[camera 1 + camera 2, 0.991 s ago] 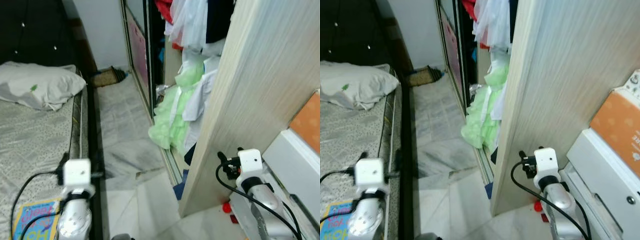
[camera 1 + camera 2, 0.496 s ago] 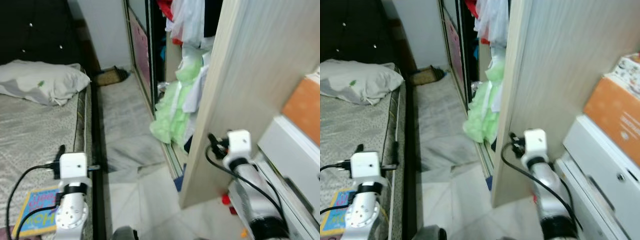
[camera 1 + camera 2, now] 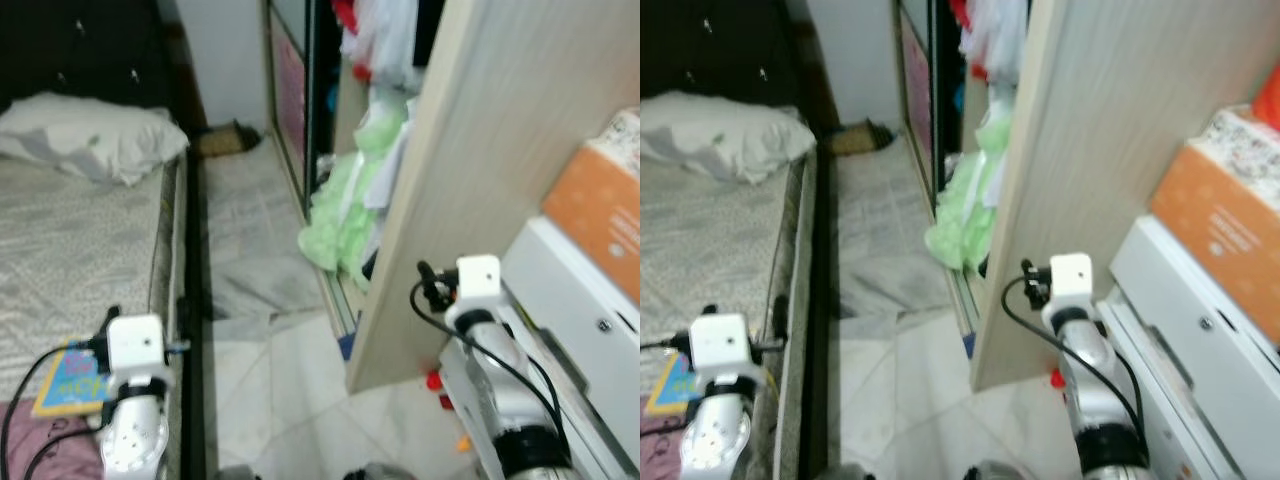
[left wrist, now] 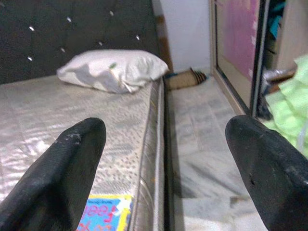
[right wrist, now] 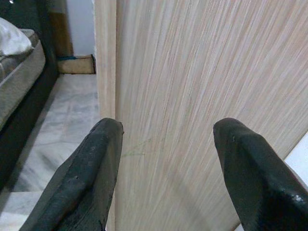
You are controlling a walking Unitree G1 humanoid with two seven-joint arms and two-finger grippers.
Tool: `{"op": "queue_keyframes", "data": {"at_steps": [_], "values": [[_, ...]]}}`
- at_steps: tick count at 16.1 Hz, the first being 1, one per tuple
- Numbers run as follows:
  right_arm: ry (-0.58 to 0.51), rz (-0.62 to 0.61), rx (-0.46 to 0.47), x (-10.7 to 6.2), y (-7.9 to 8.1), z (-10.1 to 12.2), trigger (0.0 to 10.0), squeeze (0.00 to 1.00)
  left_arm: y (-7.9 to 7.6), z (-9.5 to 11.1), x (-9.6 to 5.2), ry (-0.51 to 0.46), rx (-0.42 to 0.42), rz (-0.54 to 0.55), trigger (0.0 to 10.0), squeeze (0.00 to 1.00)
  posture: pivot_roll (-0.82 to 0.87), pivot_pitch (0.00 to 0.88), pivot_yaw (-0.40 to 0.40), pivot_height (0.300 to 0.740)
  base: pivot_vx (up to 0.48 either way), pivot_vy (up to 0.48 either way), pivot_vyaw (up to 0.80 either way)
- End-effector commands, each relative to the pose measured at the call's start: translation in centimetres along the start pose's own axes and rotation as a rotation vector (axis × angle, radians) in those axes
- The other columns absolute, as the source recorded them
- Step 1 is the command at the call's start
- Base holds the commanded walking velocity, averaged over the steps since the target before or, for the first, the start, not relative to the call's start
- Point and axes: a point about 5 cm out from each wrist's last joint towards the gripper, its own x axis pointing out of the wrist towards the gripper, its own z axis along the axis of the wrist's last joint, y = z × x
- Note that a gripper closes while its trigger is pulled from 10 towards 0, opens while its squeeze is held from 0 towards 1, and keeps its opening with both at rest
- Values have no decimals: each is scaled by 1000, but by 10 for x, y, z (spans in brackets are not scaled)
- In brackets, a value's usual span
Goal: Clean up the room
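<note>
**Currently: both hands empty, standing between bed and wardrobe**

You have the left hand (image 4: 159,159) over the edge of the bed (image 3: 70,240), its two black fingers (image 4: 57,173) spread wide with nothing between them. The right hand (image 5: 163,168) faces the pale wood side panel (image 5: 202,86) of the wardrobe, fingers equally apart and empty. On the bed, a white pillow (image 3: 90,137) lies near the dark headboard (image 4: 72,33), and a colourful book (image 3: 70,367) rests at the mattress edge just beside your left arm. Green and white clothes (image 3: 345,215) hang bunched inside the open wardrobe. A small red item (image 3: 433,380) lies on the floor at the foot of the panel; what it is cannot be told. An orange box (image 3: 598,205) sits atop a white unit (image 3: 570,300) to your right.
</note>
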Motion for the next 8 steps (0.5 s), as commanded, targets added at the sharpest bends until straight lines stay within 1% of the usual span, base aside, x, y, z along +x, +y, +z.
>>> {"op": "queue_keyframes", "data": {"at_steps": [1, 3, 4, 5, 6, 8], "values": [[22, 20, 2, -3, 2, -4, 10000, 0, -3, 4, 0, -9, -4, -8, 10000, 0, -4, 0, 3, 740, 0, 0, 0], [8, 76, -3, -4, 12, -5, 10000, 0, -6, 7, 3, -40, 7, -9, 10000, 0, -6, 0, 10, 740, 0, 0, 0], [-3, 107, -18, -5, 16, -5, 10000, 0, -4, 9, 6, -49, 13, 20, 10000, 0, -8, 0, 14, 740, 0, 0, 0], [3, 239, 21, -10, 25, -4, 10000, 0, 0, 15, 10, -51, -5, 59, 10000, 0, -1, 0, 10, 740, 0, 0, 800], [15, 311, 4, -14, 29, -6, 10000, 0, 0, 15, 10, -48, -6, 53, 10000, 0, -1, 0, 10, 740, 0, 0, 800], [51, 426, -31, -22, 28, -12, 10000, 0, -2, 13, 7, -40, 0, 31, 10000, 0, -3, 0, 10, 740, 0, 0, 800]]}}
